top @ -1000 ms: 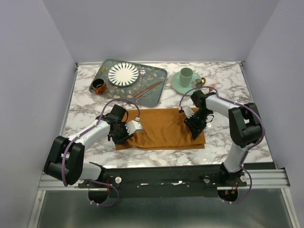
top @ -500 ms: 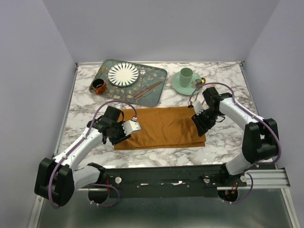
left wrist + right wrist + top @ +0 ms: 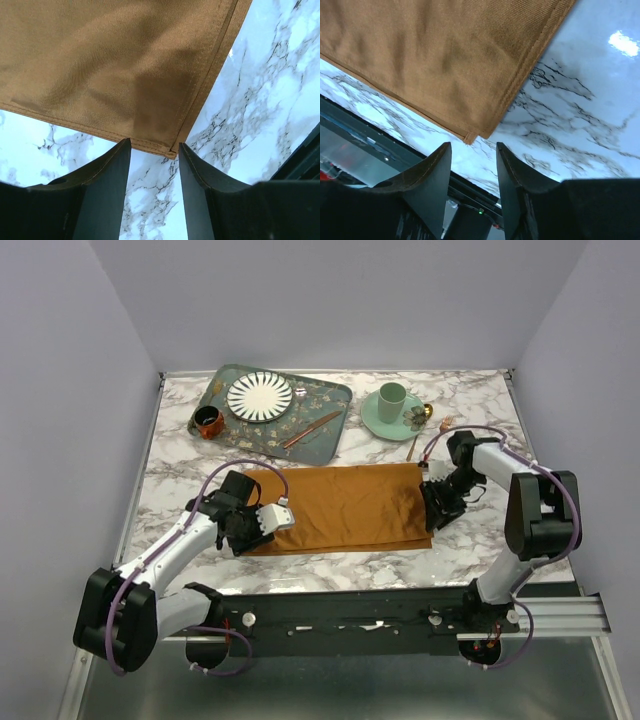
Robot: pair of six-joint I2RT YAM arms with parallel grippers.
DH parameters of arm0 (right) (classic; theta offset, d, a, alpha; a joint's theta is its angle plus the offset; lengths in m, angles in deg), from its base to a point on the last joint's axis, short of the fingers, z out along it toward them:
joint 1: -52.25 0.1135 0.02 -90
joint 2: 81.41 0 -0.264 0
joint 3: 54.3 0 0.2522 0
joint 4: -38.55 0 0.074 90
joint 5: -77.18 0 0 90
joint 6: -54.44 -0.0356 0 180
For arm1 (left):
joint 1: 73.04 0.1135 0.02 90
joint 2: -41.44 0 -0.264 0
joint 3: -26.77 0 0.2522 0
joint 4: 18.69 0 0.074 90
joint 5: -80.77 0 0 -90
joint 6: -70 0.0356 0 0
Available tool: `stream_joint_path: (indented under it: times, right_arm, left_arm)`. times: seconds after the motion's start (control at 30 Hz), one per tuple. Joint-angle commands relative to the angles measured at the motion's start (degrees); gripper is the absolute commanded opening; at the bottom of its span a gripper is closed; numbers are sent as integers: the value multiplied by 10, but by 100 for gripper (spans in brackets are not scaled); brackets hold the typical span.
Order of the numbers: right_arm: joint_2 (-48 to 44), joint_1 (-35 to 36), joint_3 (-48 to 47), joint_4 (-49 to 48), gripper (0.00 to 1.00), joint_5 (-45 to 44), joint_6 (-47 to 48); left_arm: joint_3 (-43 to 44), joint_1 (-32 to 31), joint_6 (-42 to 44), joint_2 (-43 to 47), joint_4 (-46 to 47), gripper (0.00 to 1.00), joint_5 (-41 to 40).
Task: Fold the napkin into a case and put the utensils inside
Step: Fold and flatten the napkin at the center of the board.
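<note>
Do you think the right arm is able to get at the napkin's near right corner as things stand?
Probably yes: the right gripper stands open at the napkin corner, nothing between.

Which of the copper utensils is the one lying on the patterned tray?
The straight knife-like piece, lying diagonally on the tray's right half near the striped plate. The fork and spoon are off the tray, beside the green saucer.
</note>
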Motion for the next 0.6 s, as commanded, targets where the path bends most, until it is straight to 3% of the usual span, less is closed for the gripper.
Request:
stream_joint_path:
  times: [0.0,0.57]
  right_arm:
    - [23,-1,10,-36,47,19,-52]
    - [20,-1,45,-82,36,-49,-95]
  left_arm:
    - [-4,2,12,6,5,55,-8]
    - [-15,2,21,22,25,54,-25]
